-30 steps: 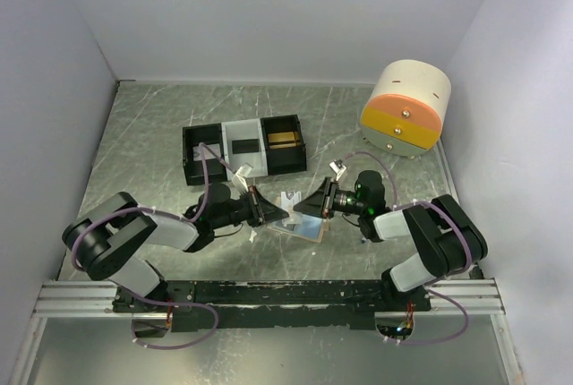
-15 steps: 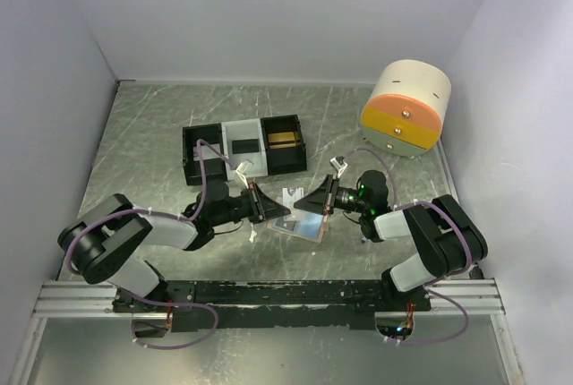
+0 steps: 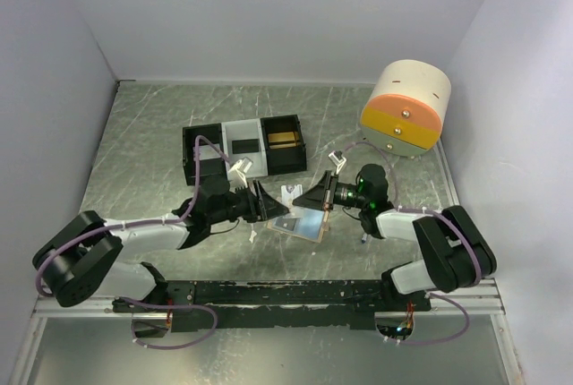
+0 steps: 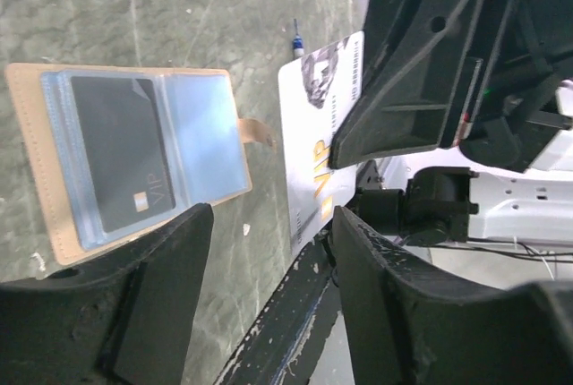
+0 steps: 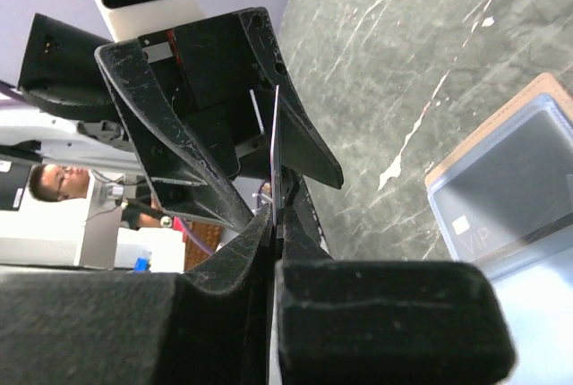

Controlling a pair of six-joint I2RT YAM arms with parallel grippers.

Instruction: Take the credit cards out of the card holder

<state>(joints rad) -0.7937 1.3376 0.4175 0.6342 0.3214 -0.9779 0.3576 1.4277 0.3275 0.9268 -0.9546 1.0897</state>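
Grey-green marbled table (image 3: 152, 134), pale walls (image 3: 269, 9) on three sides; card holder (image 3: 300, 222) lies open, flat on it between both arms, dark card (image 4: 121, 148) in its sleeve; right gripper (image 3: 309, 199) clamped on white card (image 3: 291, 195); left gripper (image 3: 264, 201) jaws apart.

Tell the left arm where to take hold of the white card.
Grip the free end of the white card, away from the right gripper pinching it, pads on its two flat faces, coming from the left. It is held on edge, thin side toward the left gripper, whose open fingers straddle it.
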